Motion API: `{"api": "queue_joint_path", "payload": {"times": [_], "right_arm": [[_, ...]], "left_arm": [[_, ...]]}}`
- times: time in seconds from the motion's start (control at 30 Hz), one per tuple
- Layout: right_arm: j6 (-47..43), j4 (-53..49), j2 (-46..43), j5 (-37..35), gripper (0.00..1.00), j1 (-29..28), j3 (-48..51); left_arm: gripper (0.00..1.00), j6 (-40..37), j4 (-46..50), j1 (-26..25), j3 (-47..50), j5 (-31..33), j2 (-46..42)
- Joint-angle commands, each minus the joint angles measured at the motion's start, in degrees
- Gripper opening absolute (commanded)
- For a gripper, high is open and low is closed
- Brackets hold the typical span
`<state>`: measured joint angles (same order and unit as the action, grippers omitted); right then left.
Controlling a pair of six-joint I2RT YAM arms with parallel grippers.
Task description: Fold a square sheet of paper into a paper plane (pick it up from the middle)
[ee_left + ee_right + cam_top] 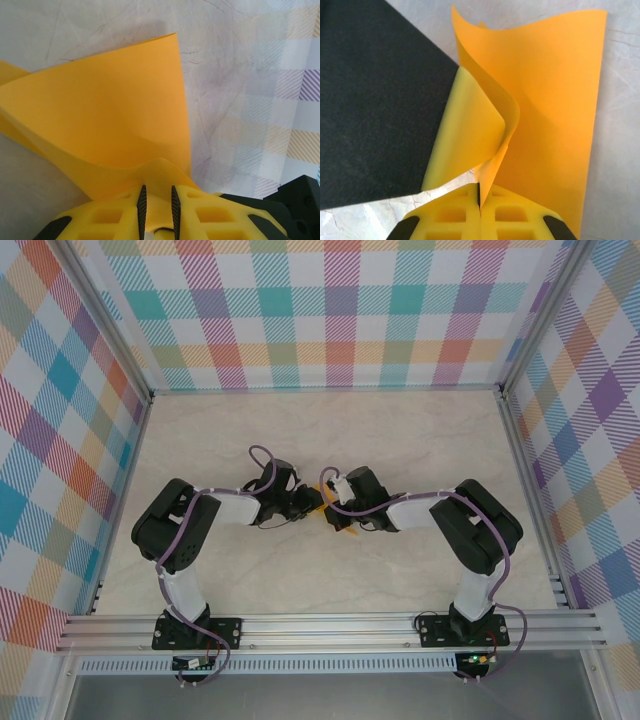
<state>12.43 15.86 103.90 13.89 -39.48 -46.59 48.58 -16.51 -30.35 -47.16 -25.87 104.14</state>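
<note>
The square sheet of paper (115,110) is plain orange-yellow, lifted and curled between the two arms at the table's middle (325,512). My left gripper (157,192) is part open at a raised ridge of the sheet, its dark pads apart; the rest fans out ahead over the table. My right gripper (480,192) is shut on a thin edge of the sheet (555,100), which loops up in a soft curl just above the jaws. In the top view the left gripper (300,503) and right gripper (340,512) nearly touch. The paper is a loose sheet; no paper plane shape is in view.
The pale marbled tabletop (320,430) is walled by checked panels on three sides, with a metal rail (320,628) at the near edge. A large black surface (375,110) lies close on the left of the right wrist view.
</note>
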Motion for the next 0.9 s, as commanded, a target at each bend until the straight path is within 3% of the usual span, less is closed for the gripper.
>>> {"api": "queue_joint_path", "payload": {"times": [0.0, 0.4, 0.87], "right_arm": [[1.84, 2.03, -0.97, 3.52, 0.01, 0.15, 0.80], [15.79, 7.45, 0.71, 19.58, 0.00, 5.42, 0.72], [23.80, 7.07, 5.57, 22.04, 0.00, 7.00, -0.60]], "left_arm": [[0.23, -1.10, 2.81, 0.19, -1.58, 0.53, -3.74], [0.24, -3.42, 2.19, 0.64, 2.06, 1.35, -8.47], [0.24, -3.01, -2.00, 0.55, 4.16, -0.39, -6.09]]}}
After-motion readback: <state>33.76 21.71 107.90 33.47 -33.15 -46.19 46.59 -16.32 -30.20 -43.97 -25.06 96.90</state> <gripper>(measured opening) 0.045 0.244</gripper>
